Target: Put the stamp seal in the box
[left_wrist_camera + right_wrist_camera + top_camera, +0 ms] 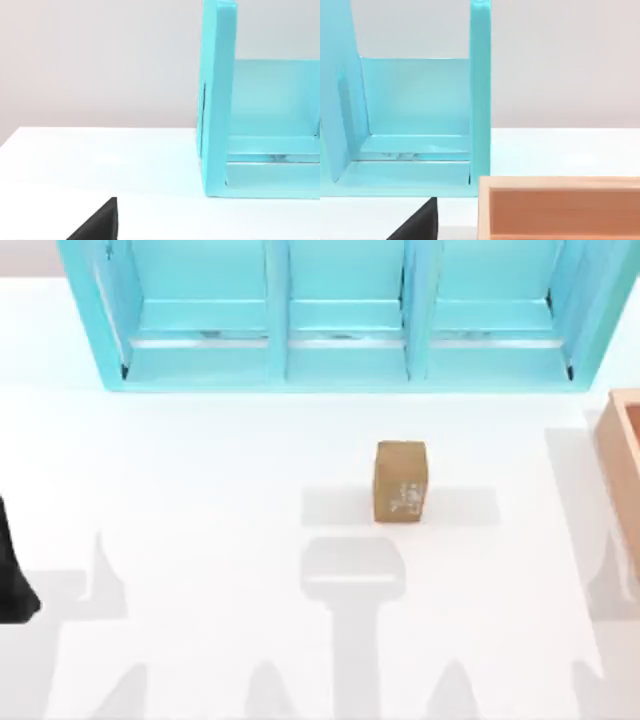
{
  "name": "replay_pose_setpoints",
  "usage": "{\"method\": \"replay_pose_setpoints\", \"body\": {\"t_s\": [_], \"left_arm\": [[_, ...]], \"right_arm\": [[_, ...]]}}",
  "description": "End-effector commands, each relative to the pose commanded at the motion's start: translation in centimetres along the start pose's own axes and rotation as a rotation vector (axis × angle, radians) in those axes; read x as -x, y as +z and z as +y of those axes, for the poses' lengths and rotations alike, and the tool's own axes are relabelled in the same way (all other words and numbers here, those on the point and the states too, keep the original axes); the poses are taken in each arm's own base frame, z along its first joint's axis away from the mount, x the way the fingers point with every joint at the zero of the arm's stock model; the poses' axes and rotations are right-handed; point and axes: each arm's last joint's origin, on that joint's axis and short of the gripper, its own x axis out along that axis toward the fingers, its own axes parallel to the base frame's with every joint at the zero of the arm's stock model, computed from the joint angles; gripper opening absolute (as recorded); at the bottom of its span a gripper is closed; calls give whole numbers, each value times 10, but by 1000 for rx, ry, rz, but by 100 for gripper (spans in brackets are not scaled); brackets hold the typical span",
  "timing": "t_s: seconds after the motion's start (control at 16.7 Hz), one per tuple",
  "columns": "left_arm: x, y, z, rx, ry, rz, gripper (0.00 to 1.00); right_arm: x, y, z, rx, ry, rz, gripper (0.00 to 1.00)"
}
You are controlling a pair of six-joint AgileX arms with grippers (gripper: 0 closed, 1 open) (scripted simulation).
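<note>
Mid-table, stamp seal (401, 482) upright, markings toward camera

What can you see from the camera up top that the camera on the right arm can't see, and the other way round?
From above: the stamp seal standing alone on the white table, and a dark bit of the left arm at the table's left edge.

From the right wrist: the long inner wall of the box and the grey wall behind the table.

Both: the blue shelf, the box at the table's right edge, and the table.
</note>
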Motion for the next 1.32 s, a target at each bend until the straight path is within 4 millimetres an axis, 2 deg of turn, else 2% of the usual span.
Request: {"method": "replay_pose_setpoints", "body": {"t_s": [0.18,0.36,0.54,0.72,0.84,1.02,1.2,1.32], "left_arm": [[0,0,0,0,0,0,100],[0,0,0,0,0,0,100],[0,0,0,0,0,0,100],[0,0,0,0,0,0,100],[0,0,0,0,0,0,100],[0,0,0,0,0,0,100],[0,0,0,0,0,0,100],[0,0,0,0,0,0,100]], "right_arm": [[0,1,0,-2,2,11,100],[-2,10,3,-21,21,102,100],[-9,31,7,-54,47,264,100],[-25,62,15,-88,73,455,100],[-44,87,23,-110,86,590,100],[-82,122,43,-132,96,792,100],[-130,148,72,-139,94,985,100],[-164,157,97,-133,86,1103,100]]}}
